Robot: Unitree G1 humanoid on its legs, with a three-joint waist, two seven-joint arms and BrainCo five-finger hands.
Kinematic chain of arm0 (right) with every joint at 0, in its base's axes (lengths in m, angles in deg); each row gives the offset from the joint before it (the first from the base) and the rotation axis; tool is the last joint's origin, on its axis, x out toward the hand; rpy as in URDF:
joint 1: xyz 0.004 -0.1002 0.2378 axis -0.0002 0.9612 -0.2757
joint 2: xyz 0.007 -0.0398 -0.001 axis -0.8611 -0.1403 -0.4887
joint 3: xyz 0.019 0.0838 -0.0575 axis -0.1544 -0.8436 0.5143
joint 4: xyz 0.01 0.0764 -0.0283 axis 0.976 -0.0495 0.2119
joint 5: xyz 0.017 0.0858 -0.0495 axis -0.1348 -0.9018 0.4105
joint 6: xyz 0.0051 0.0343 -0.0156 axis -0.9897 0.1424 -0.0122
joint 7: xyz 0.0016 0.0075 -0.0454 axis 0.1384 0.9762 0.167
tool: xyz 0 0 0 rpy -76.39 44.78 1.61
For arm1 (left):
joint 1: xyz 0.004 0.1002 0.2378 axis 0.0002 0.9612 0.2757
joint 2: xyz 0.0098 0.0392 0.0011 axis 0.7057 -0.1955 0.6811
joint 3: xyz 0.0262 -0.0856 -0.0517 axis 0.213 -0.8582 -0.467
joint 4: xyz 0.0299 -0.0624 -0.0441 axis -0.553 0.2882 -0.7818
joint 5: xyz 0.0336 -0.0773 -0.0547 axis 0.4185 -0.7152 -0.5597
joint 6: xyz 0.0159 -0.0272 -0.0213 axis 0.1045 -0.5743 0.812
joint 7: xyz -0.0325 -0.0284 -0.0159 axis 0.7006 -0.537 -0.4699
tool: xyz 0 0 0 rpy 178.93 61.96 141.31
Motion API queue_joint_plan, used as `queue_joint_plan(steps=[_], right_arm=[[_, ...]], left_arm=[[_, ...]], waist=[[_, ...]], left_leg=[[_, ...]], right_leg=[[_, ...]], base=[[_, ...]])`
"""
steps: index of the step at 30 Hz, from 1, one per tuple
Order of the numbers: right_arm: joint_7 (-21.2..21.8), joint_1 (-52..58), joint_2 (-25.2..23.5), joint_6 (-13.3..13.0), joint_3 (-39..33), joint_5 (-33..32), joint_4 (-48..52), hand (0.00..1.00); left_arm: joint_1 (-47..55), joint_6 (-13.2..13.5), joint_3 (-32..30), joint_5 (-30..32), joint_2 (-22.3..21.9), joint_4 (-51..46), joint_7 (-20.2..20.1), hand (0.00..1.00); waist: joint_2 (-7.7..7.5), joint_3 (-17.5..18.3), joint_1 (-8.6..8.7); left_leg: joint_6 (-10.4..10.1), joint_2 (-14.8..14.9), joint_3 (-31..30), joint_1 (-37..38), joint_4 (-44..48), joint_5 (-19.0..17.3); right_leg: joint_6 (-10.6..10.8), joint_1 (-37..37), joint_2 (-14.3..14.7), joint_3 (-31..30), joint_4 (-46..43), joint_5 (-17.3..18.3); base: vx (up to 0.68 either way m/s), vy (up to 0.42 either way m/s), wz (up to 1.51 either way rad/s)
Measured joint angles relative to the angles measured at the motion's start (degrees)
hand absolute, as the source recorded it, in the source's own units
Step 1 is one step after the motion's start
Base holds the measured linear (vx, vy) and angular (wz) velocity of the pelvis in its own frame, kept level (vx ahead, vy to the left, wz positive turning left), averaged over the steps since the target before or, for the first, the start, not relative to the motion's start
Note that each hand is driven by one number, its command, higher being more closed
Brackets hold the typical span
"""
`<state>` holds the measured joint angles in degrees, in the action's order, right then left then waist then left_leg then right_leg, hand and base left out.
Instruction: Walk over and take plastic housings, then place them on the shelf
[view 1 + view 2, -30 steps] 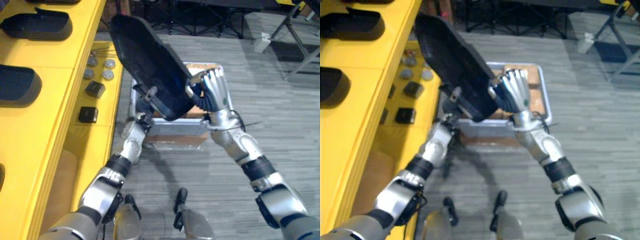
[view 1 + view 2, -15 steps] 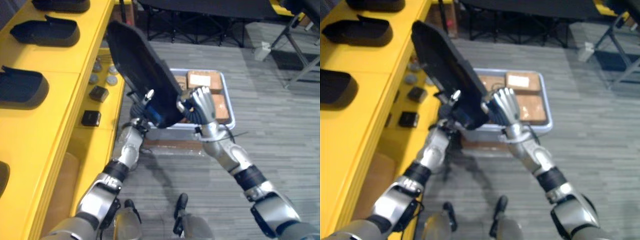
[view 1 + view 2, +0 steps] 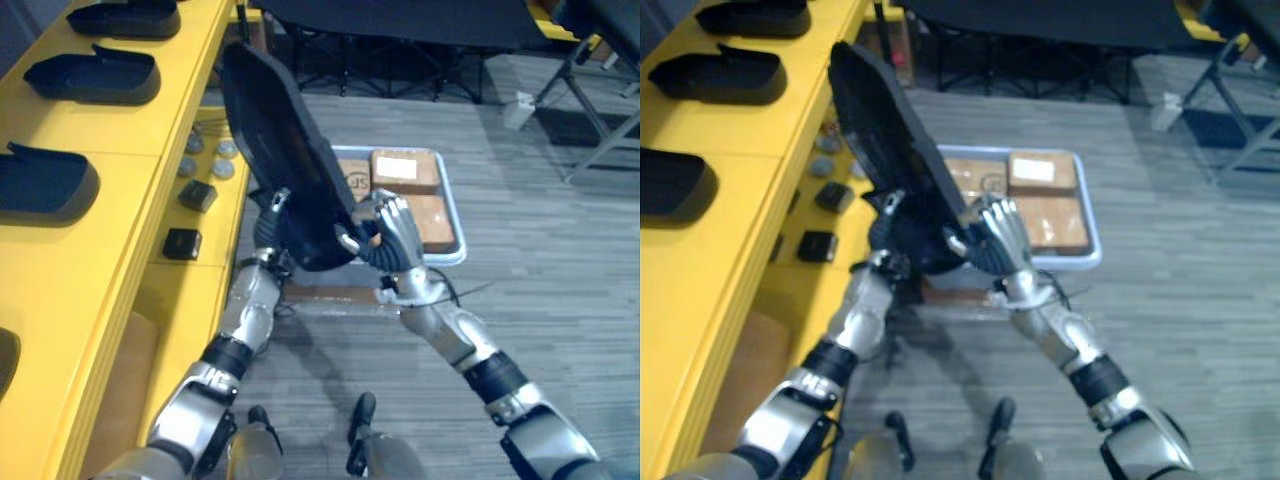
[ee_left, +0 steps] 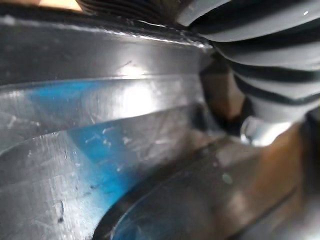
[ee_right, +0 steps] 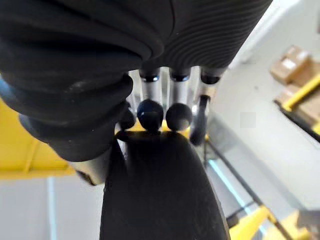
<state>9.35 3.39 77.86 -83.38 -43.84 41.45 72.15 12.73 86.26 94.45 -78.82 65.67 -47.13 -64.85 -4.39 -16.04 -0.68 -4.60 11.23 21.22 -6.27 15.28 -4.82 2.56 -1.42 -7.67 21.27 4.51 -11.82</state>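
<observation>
The plastic housing (image 3: 290, 150), a long black shell, is hanging in the air between both hands, tilted, with its upper end leaning toward the front edge of the yellow shelf (image 3: 120, 140) on the robot's left. The right hand (image 3: 395, 230) is letting go of its lower right edge: the dark fingertips (image 5: 150, 112) are still by the rim while the thumb is on the other side. The left hand (image 3: 272, 222) is sitting against the lower left end, mostly tucked behind the shell (how it is gripping I cannot tell).

On the shelf top, four more black housings (image 3: 95, 75) are lying in a row, well apart from one another, with bare yellow board showing between them. On the lower level, under the front edge, small black blocks (image 3: 195, 193) and grey discs (image 3: 205, 160) are resting.

Just beside the shelf, partly hidden behind the lifted shell, a grey tray (image 3: 455, 225) is sitting on the floor and holding flat brown boxes (image 3: 405, 168), laid side by side. Bare grey plank floor (image 3: 540, 260) is stretching away to the right.
</observation>
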Motion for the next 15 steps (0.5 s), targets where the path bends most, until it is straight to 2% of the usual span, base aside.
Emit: queue_joint_plan(steps=[2, 6, 8, 12, 14, 15], right_arm=[[3.4, 0.2, 0.0, -0.1, -1.2, -3.5, 3.0, 0.00], [10.7, 0.4, -0.1, -0.8, -10.3, -12.9, 13.1, 0.00], [13.7, 0.3, 0.6, -1.3, -15.7, -19.3, 16.3, 0.00], [18.3, 0.2, 3.5, -1.3, -23.5, -32.1, 20.7, 0.00], [24.0, 1.2, 3.5, -0.6, -27.4, -44.8, 22.5, 0.00], [25.5, 2.2, 3.5, 0.1, -28.3, -47.9, 23.0, 0.00]], left_arm=[[0.9, 0.0, -0.4, 3.6, -0.2, -0.6, 1.7, 1.00], [3.1, 0.1, -3.8, 11.0, -0.8, -0.6, 5.2, 1.00], [5.6, 0.2, -6.8, 15.9, -0.9, 0.0, 7.8, 1.00], [8.1, 0.3, -10.9, 23.8, -1.7, 4.0, 12.8, 1.00], [8.8, 0.6, -13.1, 29.5, -2.7, 4.2, 16.4, 1.00], [9.0, 0.7, -13.5, 30.9, -3.0, 4.2, 17.4, 1.00]], waist=[[-0.32, 0.2, 0.12], [-2.23, 1.9, 0.10], [-2.90, 3.2, 1.24], [-2.34, 6.3, 1.90], [-1.78, 7.6, 2.38], [-1.67, 8.0, 2.45]], left_leg=[[0.0, -0.1, 0.0, 1.3, -0.5, 0.0], [-0.1, -0.6, 1.3, 3.4, -1.9, 0.1], [-0.2, -1.0, 1.8, 4.9, -3.0, 0.2], [-0.2, -1.9, 3.0, 7.4, -5.5, 0.7], [-0.2, -2.6, 3.5, 8.5, -7.0, 1.3], [-0.2, -2.7, 3.8, 8.6, -7.3, 1.3]], right_leg=[[0.3, 1.3, 0.0, -0.1, 0.0, 0.3], [0.6, 1.9, -0.4, -1.1, 0.0, 0.5], [0.9, 2.7, -0.4, -1.1, 0.0, 0.9], [1.5, 3.5, -0.9, -1.6, 0.0, 1.5], [1.6, 3.7, -1.2, -1.8, 0.0, 1.5], [1.7, 3.6, -1.2, -1.8, 0.0, 1.5]], base=[[0.03, 0.054, 0.01], [0.02, 0.055, -0.10], [0.02, 0.031, -0.12], [0.04, 0.033, -0.09], [0.05, 0.063, -0.02], [0.05, 0.048, -0.08]])
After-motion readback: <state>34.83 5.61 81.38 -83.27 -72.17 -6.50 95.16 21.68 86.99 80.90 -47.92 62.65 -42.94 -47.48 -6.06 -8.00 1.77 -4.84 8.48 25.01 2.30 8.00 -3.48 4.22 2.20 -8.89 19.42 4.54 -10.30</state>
